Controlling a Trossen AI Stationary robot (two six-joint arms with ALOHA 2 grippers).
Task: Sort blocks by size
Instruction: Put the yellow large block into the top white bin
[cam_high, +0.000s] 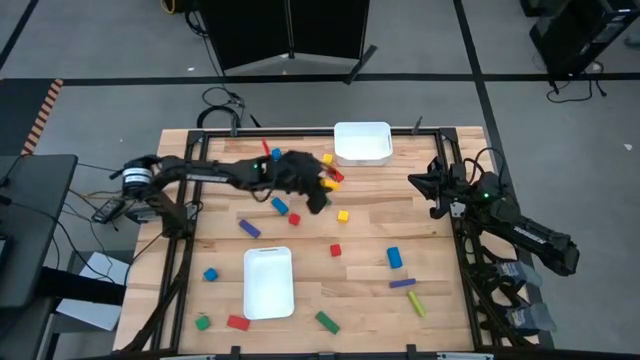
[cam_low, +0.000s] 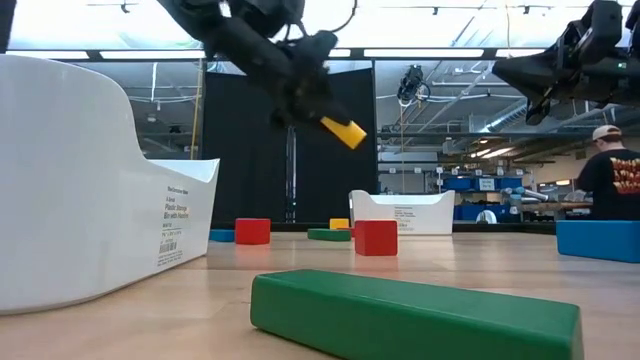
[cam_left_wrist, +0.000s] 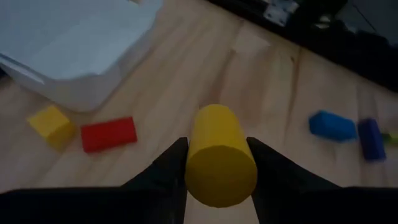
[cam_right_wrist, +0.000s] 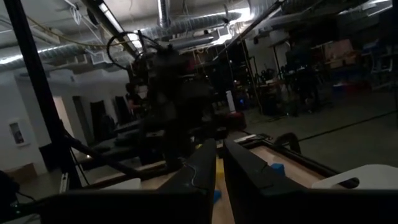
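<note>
A wooden table seen from above, scattered with small coloured blocks and two white trays.

The left gripper reaches from the left edge toward the upper middle of the overhead frame, just left of and below the far white tray. Its two dark fingers are closed around a yellow block, which in the left wrist view looks rounded, like a short cylinder. In the low view that same block hangs in the air, tilted, well above the tabletop.

Beside the tray, near the gripper, lie a yellow cube and a red bar. Further right in the wrist view sit a blue block and a dark purple block. The near white tray lies in the lower middle of the overhead frame, with a green bar to its lower right and a red block to its lower left.

The right gripper waits raised at the right edge of the table; its fingers stand close together, holding nothing.

The step in hand appears to be carrying the lifted yellow block to a tray. The next move likely calls for bringing it over the far tray's opening, lowering, then releasing so it does not roll or bounce out.
</note>
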